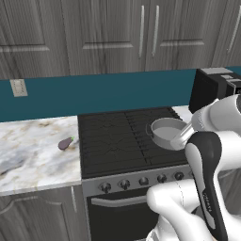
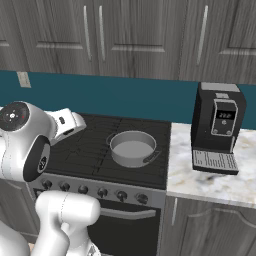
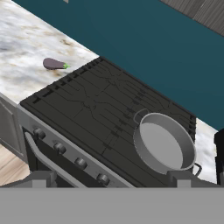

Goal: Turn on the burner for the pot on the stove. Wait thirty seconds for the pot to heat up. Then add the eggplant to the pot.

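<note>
Eggplant [image 1: 65, 143] lies on the desk [image 1: 28, 155] just left of the stove [image 1: 117, 141] | pot [image 1: 167, 132] sits empty on the stove's right-hand burner [image 3: 131, 127] | fingers [image 3: 111, 178] wide, holding nothing, above the stove front | step likely: reach the pot's knob among the row [image 1: 141, 181], pinch squarely, twist without slipping.

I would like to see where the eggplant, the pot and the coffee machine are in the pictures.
eggplant [image 1: 65, 143], left base view, middle of its purple body.
pot [image 2: 132, 149], right base view, its grey inner floor.
coffee machine [image 2: 218, 120], right base view, its front panel.
</note>
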